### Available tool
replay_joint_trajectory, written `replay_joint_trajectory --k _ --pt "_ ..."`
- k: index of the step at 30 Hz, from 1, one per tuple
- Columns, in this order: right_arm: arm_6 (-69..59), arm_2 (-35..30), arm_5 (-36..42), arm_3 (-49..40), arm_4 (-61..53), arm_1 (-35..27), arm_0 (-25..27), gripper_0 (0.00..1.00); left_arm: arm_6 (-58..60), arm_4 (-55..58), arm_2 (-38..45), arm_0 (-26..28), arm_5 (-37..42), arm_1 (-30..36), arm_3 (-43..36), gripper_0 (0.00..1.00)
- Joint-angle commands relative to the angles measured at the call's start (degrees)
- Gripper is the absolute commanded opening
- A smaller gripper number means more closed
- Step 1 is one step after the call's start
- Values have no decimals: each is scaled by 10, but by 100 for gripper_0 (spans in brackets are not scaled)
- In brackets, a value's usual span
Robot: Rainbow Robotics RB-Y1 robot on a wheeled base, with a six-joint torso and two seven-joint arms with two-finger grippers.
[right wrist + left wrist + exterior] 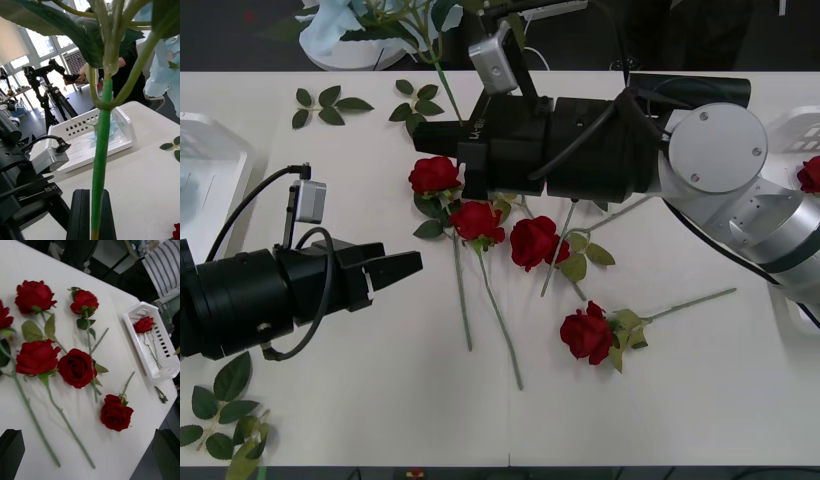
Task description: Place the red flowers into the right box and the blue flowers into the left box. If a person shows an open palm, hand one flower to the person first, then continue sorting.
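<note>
My right gripper (438,128) reaches across the table's middle and is shut on the green stem of a blue flower (100,157). Its pale head (330,22) hangs beyond the table's far edge. The black fingers (80,213) pinch the stem low down. Several red flowers (535,242) lie on the table just under that arm. My left gripper (395,270) hovers open to their left, with the red flowers (77,367) ahead of it. The left box (125,123) holds another blue flower (103,131). The right box (165,371) holds one red flower (144,324).
Loose leaf sprigs lie at the far left (325,103), near the far middle (417,103) and at the front left corner (220,410). The left box (220,150) and right box (790,125) sit at the table's two ends. A camera tripod (52,93) stands in the room behind.
</note>
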Motion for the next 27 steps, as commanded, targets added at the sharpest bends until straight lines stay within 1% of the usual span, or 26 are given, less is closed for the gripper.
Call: replay_joint_trajectory --k 1,5,7,13,22,27 --pt "-24 18 -13 -11 14 32 -22 0 -57 21 -38 12 -58 -51 -31 100" --pt "-54 30 -22 -11 19 38 -24 0 -106 34 -93 7 -132 -55 -31 100" --pt "-72 31 -22 -11 41 40 -26 0 -130 52 -107 5 -151 -58 -31 100" --pt "-124 32 -22 -11 94 44 -33 0 -183 107 -110 12 -157 -88 -30 100" --pt "-132 42 -22 -11 100 41 -33 0 -185 108 -115 9 -203 -138 -9 100" --pt "-132 42 -22 -11 100 42 -33 0 -189 106 -131 -13 -217 -147 25 100"
